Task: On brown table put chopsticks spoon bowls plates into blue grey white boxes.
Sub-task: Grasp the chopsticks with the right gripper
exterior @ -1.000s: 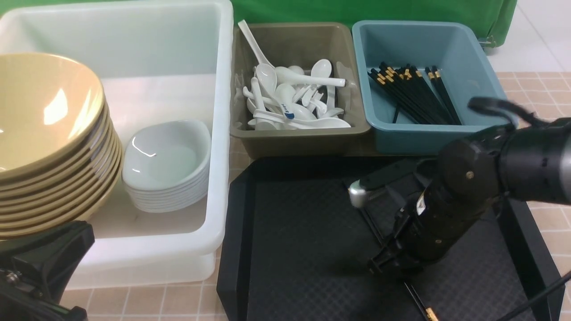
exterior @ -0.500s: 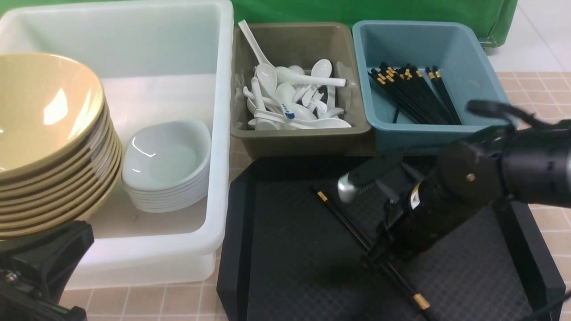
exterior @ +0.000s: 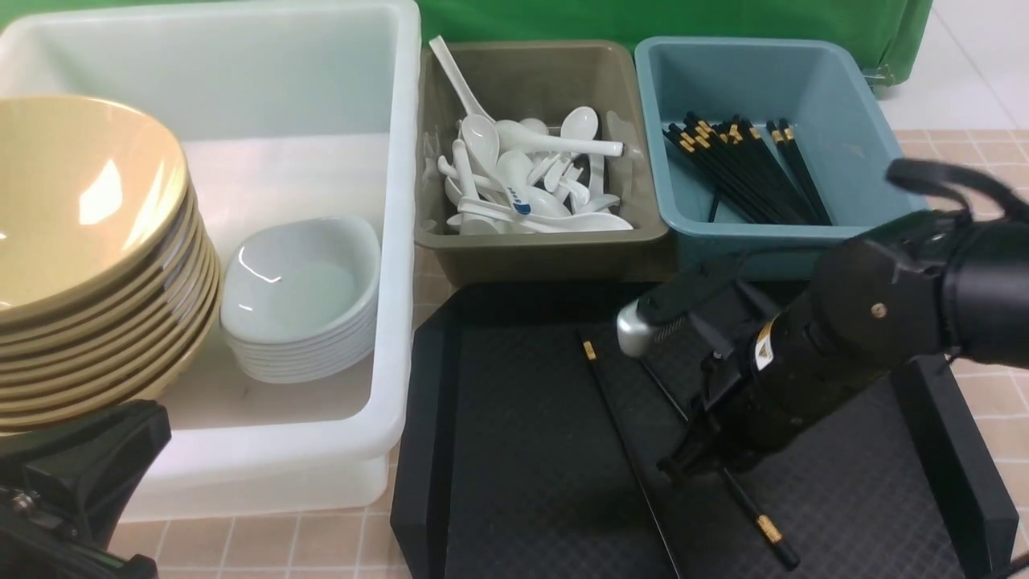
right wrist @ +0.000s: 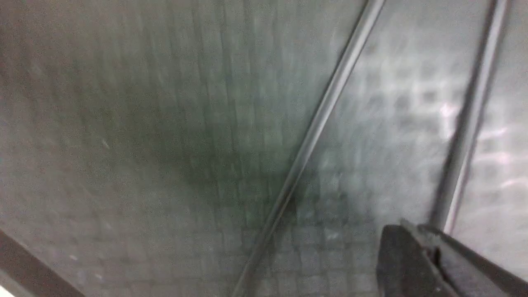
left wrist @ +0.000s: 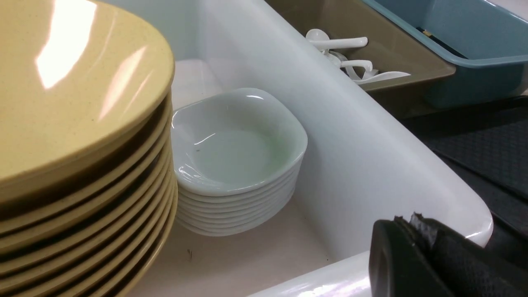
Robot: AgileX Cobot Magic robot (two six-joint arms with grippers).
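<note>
Black textured plastic tray (exterior: 514, 450) lies at the near middle of the tan tiled tabletop (exterior: 989, 161); on it are the only loose pieces in view. One loose black chopstick with a gold band (exterior: 628, 450) lies bare toward the tray's middle; a second loose black chopstick (exterior: 752, 507) runs beneath the right claw (exterior: 683, 466), which hangs low over the tray, at or just above that stick. The right wrist view is blurred and shows only the claw's dark tip beside the stick's end, but the claw is nearly shut; whether it is grasping, clenched or releasing cannot be told.

Behind and to the left of the tray stand three boxes; the large white plastic box (exterior: 406, 161) holds a stack of tan-yellow bowls (exterior: 80, 241) and, beside it, a stack of small white shallow plates (exterior: 301, 297); the grey-brown plastic box (exterior: 539, 241) holds a heap of white ceramic spoons (exterior: 530, 177); the blue plastic box (exterior: 707, 241) holds a bundle of black gold-banded chopsticks (exterior: 748, 169).

The left claw (left wrist: 416, 251) sits at the white box's near corner, touching nothing that can be seen; it is shut on nothing.

The sorting looks almost finished; bowls, plates and spoons are boxed, and what seems left is carrying the two tray chopsticks to the blue box.
</note>
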